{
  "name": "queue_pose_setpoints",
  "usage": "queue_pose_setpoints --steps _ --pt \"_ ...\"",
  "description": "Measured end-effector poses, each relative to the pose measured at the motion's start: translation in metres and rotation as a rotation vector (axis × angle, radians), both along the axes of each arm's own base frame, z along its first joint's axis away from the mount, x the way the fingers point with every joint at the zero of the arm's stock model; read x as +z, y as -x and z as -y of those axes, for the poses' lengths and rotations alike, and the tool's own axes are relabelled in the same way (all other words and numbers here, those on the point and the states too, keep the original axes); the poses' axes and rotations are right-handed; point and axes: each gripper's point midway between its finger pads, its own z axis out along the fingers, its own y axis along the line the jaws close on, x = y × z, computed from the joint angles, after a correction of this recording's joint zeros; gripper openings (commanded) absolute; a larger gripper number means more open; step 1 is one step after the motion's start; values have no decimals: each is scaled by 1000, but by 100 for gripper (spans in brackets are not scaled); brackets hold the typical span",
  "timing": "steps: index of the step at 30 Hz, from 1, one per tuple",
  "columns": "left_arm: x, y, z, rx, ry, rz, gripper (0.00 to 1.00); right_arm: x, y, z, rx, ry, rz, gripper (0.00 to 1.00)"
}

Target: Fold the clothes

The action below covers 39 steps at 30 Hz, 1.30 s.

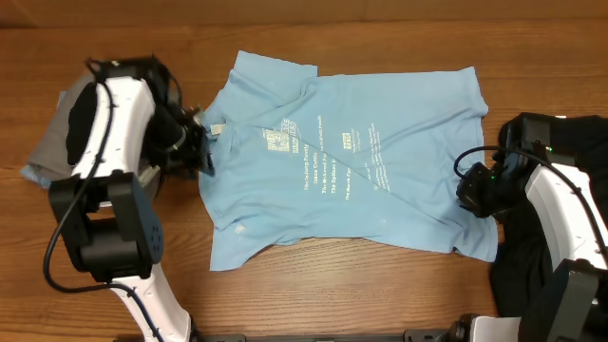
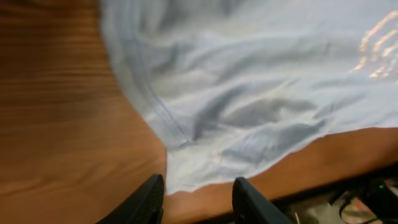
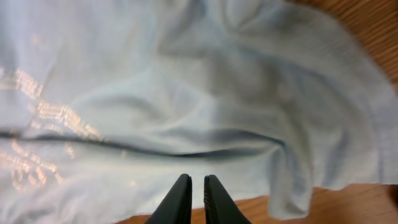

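Note:
A light blue T-shirt with white lettering lies spread flat on the wooden table. My left gripper is at its left edge, near the collar. In the left wrist view this gripper is open, and the shirt's edge lies just past its fingertips without being gripped. My right gripper is at the shirt's right edge. In the right wrist view that gripper hovers over rumpled blue fabric, its jaws a narrow slit apart with nothing between them.
A grey garment lies at the far left under the left arm. A black garment is heaped at the right, beside and under the right arm. Bare wood shows in front of and behind the shirt.

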Motion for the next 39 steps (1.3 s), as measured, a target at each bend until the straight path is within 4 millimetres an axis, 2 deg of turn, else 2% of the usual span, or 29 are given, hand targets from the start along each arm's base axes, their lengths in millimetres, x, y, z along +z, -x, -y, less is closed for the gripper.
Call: queue_pose_setpoints --steps 3,6,9,13,17,19,22,24,26,28,31,34,38,39 --pt "-40 11 10 -6 8 -10 4 2 0 -6 28 -33 10 13" --pt "-75 9 15 -8 6 47 4 2 -2 -8 40 -43 24 15" --pt "-89 4 18 -1 19 100 4 3 -6 -8 48 -45 41 15" --pt "-88 -33 17 28 23 285 4 4 -10 -8 53 -47 61 15" --pt "-79 -99 13 129 50 534 6 4 -13 -8 54 -44 73 15" --pt "-70 -119 13 177 94 594 7 4 -13 -8 54 -44 73 15" --pt "-44 -140 11 225 150 628 9 4 -13 -8 54 -44 73 15" --pt "-16 -150 12 226 174 630 10 4 -13 -8 54 -45 72 17" --pt "-3 -138 14 214 180 553 10 4 -13 -8 53 -44 73 19" --pt "15 -110 19 181 188 419 12 4 -12 -8 55 -45 71 19" --pt "22 -70 23 140 182 261 14 4 -11 -8 54 -46 67 19" --pt "12 -41 24 99 142 152 15 4 -10 -8 54 -48 62 19" --pt "-25 -5 32 63 111 32 15 4 -8 -9 54 -50 52 19" --pt "-41 6 35 57 105 8 13 4 -8 -9 54 -50 51 19"
